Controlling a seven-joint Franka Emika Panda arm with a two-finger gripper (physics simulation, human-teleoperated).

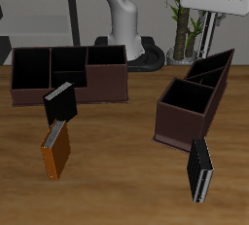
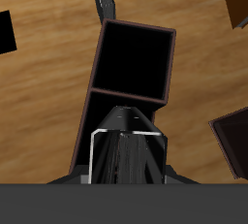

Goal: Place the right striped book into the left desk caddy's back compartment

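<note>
With the gripper (image 1: 219, 5) held above the left desk caddy (image 1: 171, 122), the blacker book (image 1: 199, 170) nearby could be mistaken for the right striped book (image 1: 60, 102), which the gripper is holding.

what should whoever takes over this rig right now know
Tool: high above the back end of the left caddy, holding the right striped book.
Right striped book: in the gripper, above the back end of the left caddy.
Back compartment: holds no book.
The other striped book lies by the left caddy's front corner; leave it.
Done: right striped book grasped, lifted and carried to above the left caddy.
Left: line the right striped book up with the back compartment, lower it in and release it.
</note>
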